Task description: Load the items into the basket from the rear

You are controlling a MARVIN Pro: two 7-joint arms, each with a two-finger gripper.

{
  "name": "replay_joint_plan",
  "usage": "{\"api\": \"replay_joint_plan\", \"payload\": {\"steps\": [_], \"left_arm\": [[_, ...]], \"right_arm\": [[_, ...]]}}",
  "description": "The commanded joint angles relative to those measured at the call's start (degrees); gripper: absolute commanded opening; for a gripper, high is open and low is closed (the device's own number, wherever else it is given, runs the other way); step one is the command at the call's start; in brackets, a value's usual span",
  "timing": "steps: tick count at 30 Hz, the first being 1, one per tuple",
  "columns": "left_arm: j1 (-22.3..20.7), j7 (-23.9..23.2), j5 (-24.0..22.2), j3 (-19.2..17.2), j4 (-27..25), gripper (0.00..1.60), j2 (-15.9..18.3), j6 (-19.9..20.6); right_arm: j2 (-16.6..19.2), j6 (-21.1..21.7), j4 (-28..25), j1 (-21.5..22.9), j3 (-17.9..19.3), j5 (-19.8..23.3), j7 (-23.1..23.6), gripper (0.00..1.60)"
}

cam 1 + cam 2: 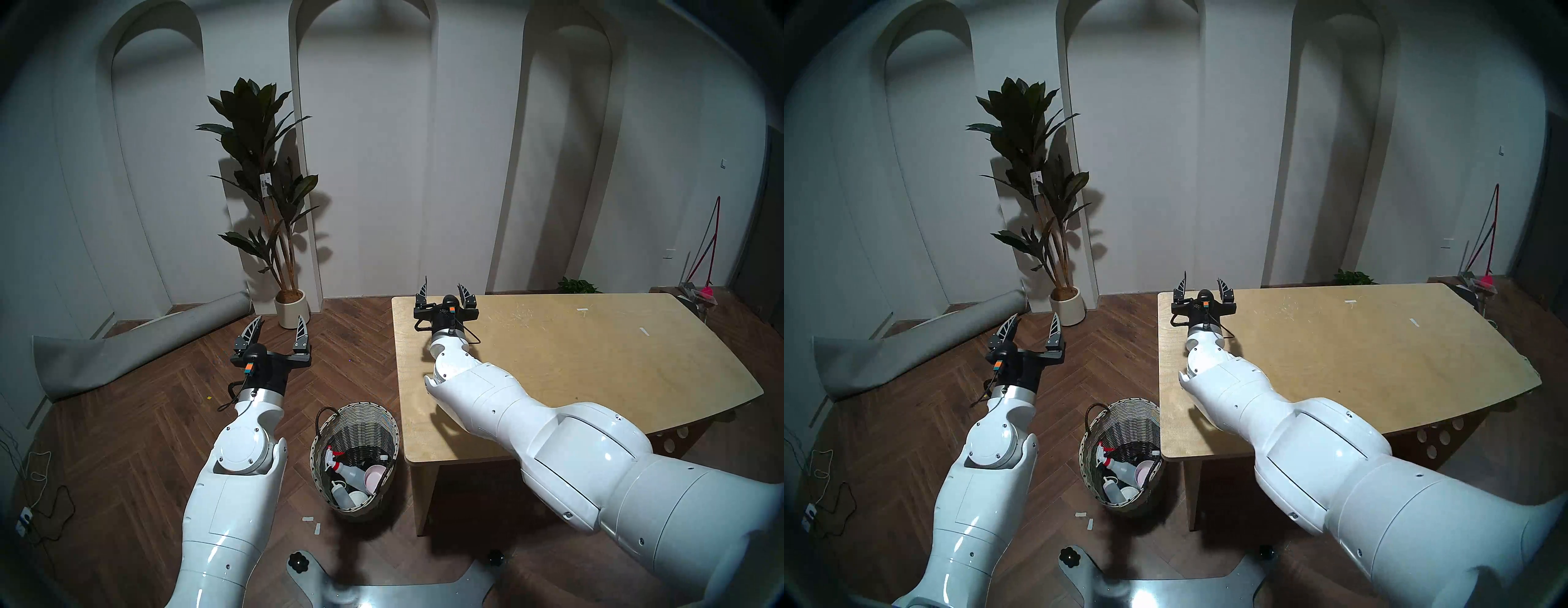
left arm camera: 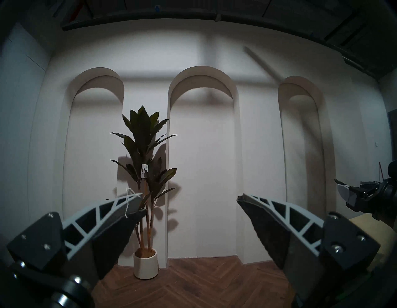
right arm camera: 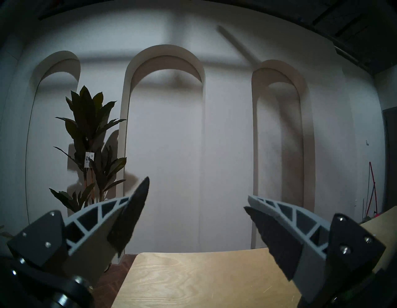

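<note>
Down in the wicker basket (image 1: pixel 355 456) on the floor, just left of the table (image 1: pixel 594 361): spray bottle (image 1: pixel 345 469) lying slanted, trigger toward far left, pump bottle (image 1: pixel 341 494) below it, pink bowl (image 1: pixel 373 475) tipped against the right wall. Nothing left on the tabletop. Left gripper (image 1: pixel 280 329) spread wide, empty, far-left of the basket. Right gripper (image 1: pixel 443 293) spread, empty, over the table's far-left corner. Load looks complete; left arm nearer.

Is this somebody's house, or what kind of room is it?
Probably a mock living room set up for robot practice: a white wall with arched niches, a potted plant, herringbone wood floor, a bare wooden table and a rolled-up rug.
</note>
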Motion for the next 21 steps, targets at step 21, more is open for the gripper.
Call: {"api": "replay_joint_plan", "payload": {"steps": [21], "left_arm": [[-12.67, -0.49, 3.39, 3.32, 8.73, 1.60, 0.32, 7.56]], "right_arm": [[6.05, -4.89, -8.00, -3.38, 1.61, -0.36, 0.09, 1.60]]}}
